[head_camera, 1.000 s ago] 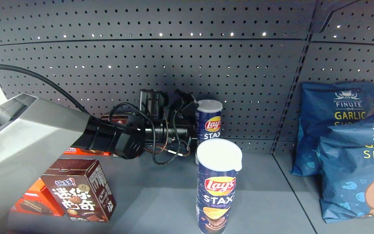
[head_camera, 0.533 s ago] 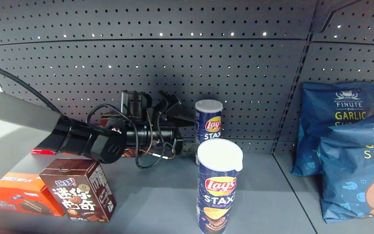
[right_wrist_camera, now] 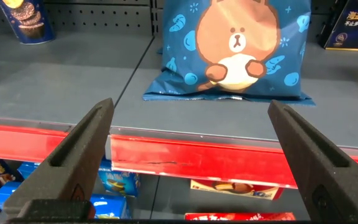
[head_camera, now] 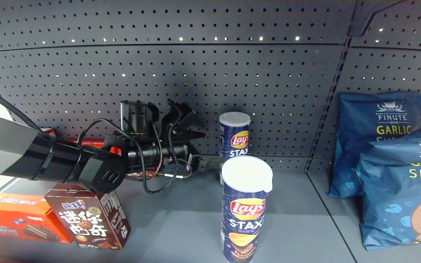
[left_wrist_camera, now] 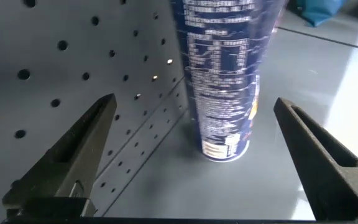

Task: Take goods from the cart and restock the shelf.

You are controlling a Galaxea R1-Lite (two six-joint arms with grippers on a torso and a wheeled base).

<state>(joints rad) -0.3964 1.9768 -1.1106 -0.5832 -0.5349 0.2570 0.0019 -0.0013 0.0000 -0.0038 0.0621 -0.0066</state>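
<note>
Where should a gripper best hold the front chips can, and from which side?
Probably mid-body on the front chips can, below its top, jaws across the round wall. It stands upright, with the rear can right behind, so come level from the front.

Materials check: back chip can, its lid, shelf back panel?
Back chip can: likely a cardboard tube, going by the glossy printed wrap. Lid: translucent whitish plastic, matte look. Back panel: probably painted sheet metal, matte grey with regular punched holes.
</note>
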